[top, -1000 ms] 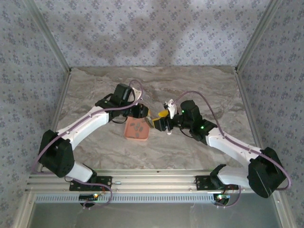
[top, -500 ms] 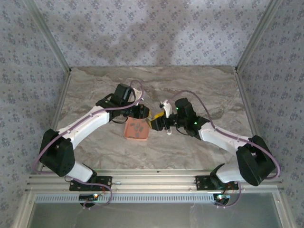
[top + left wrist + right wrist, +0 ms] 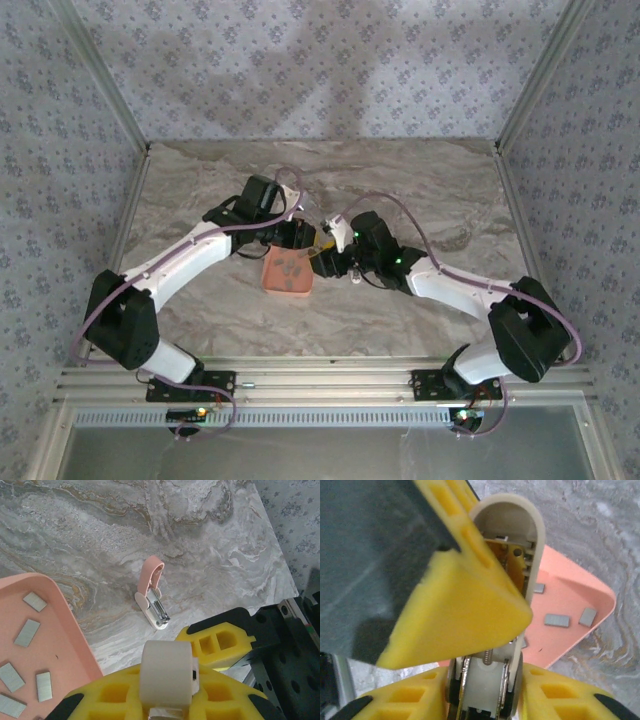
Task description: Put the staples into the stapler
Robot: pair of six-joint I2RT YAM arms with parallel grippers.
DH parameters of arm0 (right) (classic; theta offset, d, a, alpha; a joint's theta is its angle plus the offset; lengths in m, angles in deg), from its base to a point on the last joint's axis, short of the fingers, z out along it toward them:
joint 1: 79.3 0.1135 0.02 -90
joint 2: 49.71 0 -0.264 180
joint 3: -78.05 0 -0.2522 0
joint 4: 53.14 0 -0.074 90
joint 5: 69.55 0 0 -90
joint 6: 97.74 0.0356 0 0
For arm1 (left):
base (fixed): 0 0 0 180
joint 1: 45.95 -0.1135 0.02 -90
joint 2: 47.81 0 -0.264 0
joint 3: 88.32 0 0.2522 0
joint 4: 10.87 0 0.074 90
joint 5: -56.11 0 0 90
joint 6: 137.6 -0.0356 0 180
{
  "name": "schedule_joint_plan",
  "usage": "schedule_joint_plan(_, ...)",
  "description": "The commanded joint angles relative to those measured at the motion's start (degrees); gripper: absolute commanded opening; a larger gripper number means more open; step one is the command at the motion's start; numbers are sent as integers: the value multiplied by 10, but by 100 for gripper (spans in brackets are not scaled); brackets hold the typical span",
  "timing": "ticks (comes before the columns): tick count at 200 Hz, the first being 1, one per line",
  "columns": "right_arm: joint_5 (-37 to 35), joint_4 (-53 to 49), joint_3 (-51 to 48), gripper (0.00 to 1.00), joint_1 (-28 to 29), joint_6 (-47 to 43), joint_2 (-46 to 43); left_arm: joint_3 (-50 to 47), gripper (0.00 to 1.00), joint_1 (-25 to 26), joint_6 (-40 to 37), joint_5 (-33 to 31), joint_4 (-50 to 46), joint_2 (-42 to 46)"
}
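Note:
A cream mini stapler (image 3: 166,675) is held over the table with my left gripper (image 3: 165,690) shut on it. In the right wrist view its lid (image 3: 532,545) stands swung open, showing the spring and metal channel. My right gripper (image 3: 482,700) is closed on the stapler's lower body, a yellow pad against each side. The left gripper's yellow finger (image 3: 465,610) crosses in front. Both grippers meet at the stapler (image 3: 318,250) beside the salmon-pink tray (image 3: 285,275). Several grey staples (image 3: 27,632) lie loose in the tray (image 3: 70,630), and more staples (image 3: 556,620) show beyond the lid.
A pink mini stapler (image 3: 152,592) lies open on the marble table, just past the grippers and right of the tray. Patterned walls and metal rails enclose the table.
My right arm moved left to the stapler in the left gripper, and its jaws closed around the stapler's body. The left arm stayed put.

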Motion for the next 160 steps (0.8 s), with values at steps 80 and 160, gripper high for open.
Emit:
schedule_joint_plan(80,-75,1,-56,17,-20,13,-72,-18,63,3,17,-52,17,40)
schedule_joint_plan(160,-308,-119,-147,16,-85,125,-146,-147,70,-18,62,-150,67,139)
